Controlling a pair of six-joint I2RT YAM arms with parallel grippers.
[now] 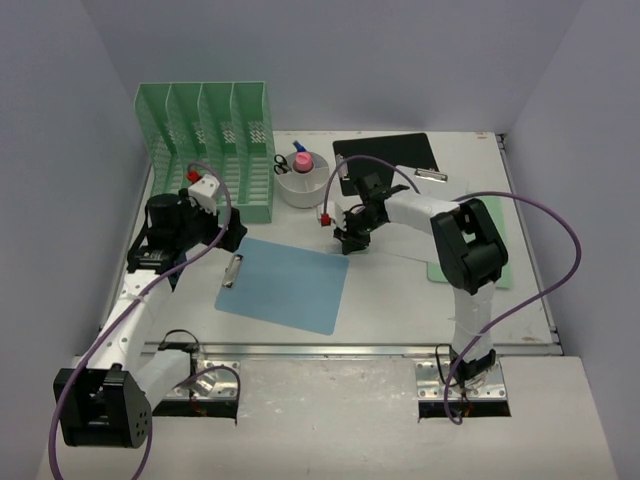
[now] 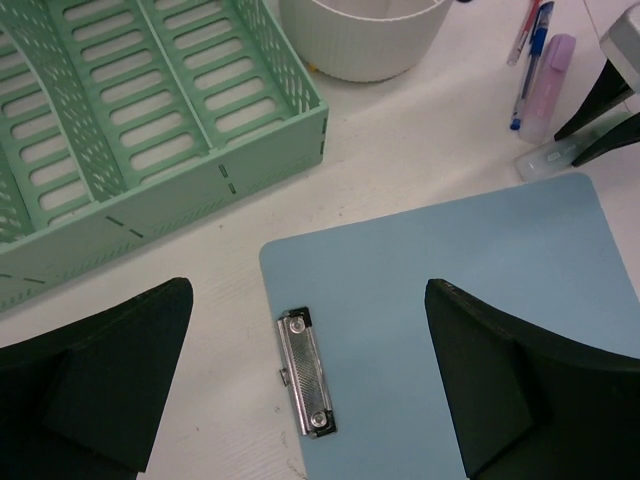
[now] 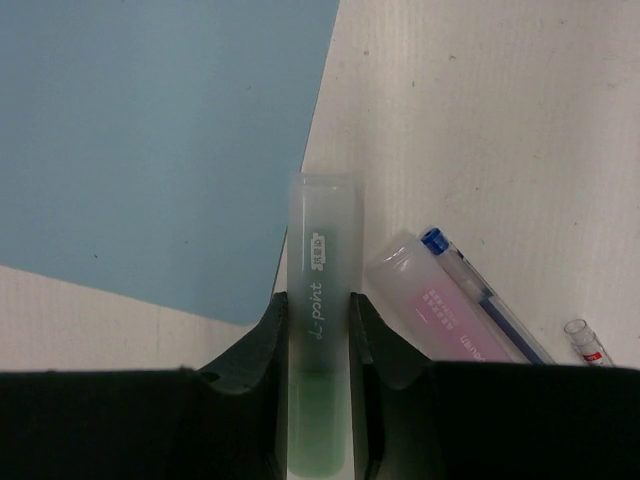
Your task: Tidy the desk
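While the scissors (image 1: 281, 163) stand in the ribbed white cup (image 1: 300, 185) beside the file rack (image 1: 205, 150), most of the tidying looks undone. The desk (image 1: 400, 300), a flat white top spreading out ahead of the arms between lavender walls, has loose things across its middle. The rack's slotted mint plastic bays are empty, and a smooth blue clipboard (image 1: 290, 285) and a black clipboard (image 1: 385, 155) lie flat.

The right gripper (image 3: 318, 300) has its jaws pinched narrowly on a frosted green highlighter (image 3: 320, 250); whether it is off the surface I cannot tell. Just beside it lie a translucent pink highlighter (image 3: 430, 300) and a slim blue pen (image 3: 480, 290).

The left gripper (image 2: 308, 340) hangs with jaws spread wide, holding nothing, above the blue clipboard's shiny metal clip (image 2: 305, 372).
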